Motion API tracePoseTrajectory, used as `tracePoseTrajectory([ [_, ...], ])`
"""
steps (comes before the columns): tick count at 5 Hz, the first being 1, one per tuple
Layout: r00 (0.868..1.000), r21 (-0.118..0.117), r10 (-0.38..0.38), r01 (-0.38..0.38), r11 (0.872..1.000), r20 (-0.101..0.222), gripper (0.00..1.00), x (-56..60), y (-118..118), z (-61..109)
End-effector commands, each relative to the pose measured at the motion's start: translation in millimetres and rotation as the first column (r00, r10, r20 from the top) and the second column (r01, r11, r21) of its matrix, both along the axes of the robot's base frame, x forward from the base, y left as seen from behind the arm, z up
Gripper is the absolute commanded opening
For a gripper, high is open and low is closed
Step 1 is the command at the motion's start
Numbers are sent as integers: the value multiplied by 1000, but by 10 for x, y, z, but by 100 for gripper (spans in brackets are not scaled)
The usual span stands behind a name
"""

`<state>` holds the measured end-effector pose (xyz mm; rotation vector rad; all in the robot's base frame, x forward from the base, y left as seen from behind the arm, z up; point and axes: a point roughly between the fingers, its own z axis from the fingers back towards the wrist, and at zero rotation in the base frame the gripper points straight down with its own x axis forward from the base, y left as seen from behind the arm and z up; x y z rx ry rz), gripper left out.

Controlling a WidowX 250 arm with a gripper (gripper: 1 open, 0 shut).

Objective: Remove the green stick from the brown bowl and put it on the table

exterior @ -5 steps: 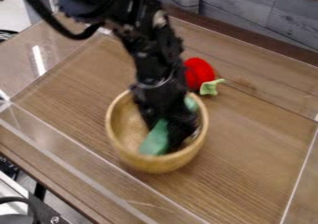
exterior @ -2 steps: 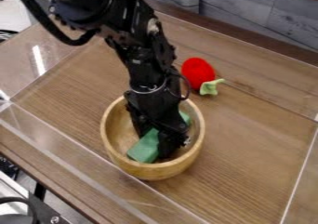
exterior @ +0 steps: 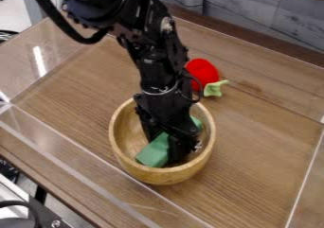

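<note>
The brown bowl [exterior: 127, 154] sits on the table [exterior: 266, 137] near the front middle. Inside it the green stick [exterior: 157, 153] leans tilted, its lower end on the bowl's floor and its middle between my fingers. My gripper [exterior: 172, 130] reaches straight down into the bowl from a black arm, and its jaws are closed around the stick's middle. The arm hides the stick's middle and part of the bowl's back rim.
A red strawberry-like toy [exterior: 203, 73] with a green stem lies just behind the bowl to the right. Low clear acrylic walls [exterior: 51, 142] border the tabletop at the left, front and right. Bare wood lies right of the bowl.
Bowl, gripper and stick slid slightly towards the front left, then back to the right. The grip on the stick looks the same, and its lower end stays in the bowl.
</note>
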<state>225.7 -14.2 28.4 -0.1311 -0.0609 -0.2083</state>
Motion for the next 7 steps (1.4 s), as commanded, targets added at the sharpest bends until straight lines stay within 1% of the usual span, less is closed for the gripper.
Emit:
tracePoseTrajectory([
  [1, 999, 5, -10, 10, 1000, 42, 0, 111, 23, 173],
  [2, 999, 14, -6, 6, 1000, 45, 0, 130, 63, 254],
  [3, 999, 23, 24, -25, 999, 46, 0, 133, 68, 342],
  [4, 998, 27, 49, -50, 998, 45, 0, 134, 60, 412],
  [5, 992, 31, 108, -110, 994, 60, 0, 155, -84, 509],
  [6, 983, 29, 173, -175, 984, 69, 0, 135, -352, 483],
  [7, 977, 23, 207, -209, 978, 59, 0, 112, -751, 301],
])
